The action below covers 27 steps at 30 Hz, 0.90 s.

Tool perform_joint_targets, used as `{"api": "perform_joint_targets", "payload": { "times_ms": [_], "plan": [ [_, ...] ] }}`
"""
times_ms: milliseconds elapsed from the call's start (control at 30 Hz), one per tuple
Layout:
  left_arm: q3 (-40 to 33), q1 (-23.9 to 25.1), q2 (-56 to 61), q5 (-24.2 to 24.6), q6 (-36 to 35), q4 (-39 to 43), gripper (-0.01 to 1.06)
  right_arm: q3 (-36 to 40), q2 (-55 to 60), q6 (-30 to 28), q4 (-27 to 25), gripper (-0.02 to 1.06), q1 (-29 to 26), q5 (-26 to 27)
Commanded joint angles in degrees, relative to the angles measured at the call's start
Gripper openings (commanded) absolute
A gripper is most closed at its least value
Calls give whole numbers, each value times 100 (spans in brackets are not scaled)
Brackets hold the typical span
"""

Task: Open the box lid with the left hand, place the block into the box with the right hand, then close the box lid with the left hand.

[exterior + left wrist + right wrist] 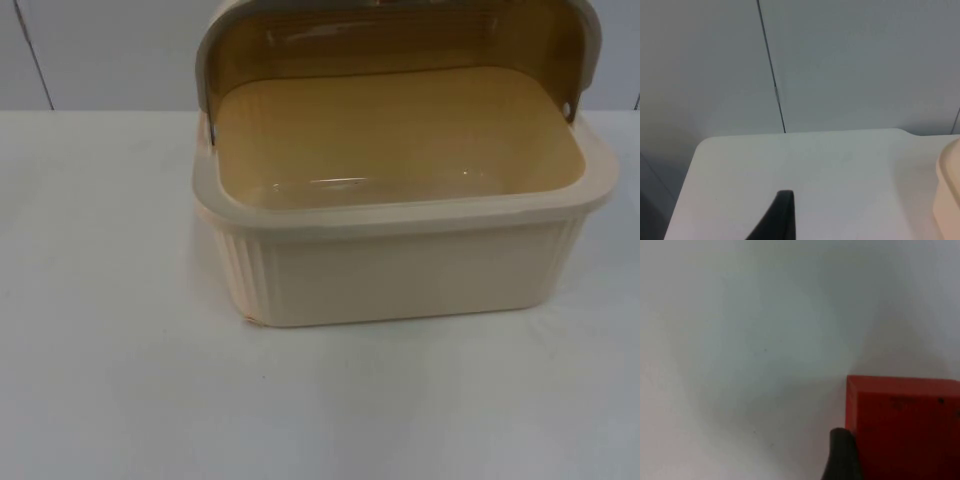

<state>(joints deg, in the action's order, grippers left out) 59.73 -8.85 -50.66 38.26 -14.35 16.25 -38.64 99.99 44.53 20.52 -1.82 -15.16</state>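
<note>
Found box [400, 270] with lid [400, 40] already raised. Right gripper [842, 455] beside red block [905, 425] (clamped or not: unclear). Left gripper [782, 215], spread untellable, waited. Best lifted well over rim.

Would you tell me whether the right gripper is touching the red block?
Cannot tell: the right wrist view shows one fingertip overlapping the red block, without a plain contact or gap.

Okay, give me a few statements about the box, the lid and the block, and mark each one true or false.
1. The box lid is raised open. True.
2. A block lies inside the box. False: the inside holds nothing.
3. The block is red. True.
4. The block is far from the right gripper. False: it sits right beside the right gripper's fingertip.
5. The box is blue. False: it is cream-coloured, with an amber lid.
</note>
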Motion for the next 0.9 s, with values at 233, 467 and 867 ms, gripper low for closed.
{"api": "perform_joint_targets", "payload": {
  "times_ms": [233, 467, 867],
  "plan": [
    [-24, 18, 30, -101, -45, 43, 104, 31, -100, -42, 350, 7, -38, -194],
    [-24, 18, 30, -126, -71, 43, 104, -375, -549, -145, 487, 7, -38, -722],
    [-24, 18, 30, -205, -94, 43, 104, -2315, -1848, -1109, 722, 7, -38, -1242]
  ]
}}
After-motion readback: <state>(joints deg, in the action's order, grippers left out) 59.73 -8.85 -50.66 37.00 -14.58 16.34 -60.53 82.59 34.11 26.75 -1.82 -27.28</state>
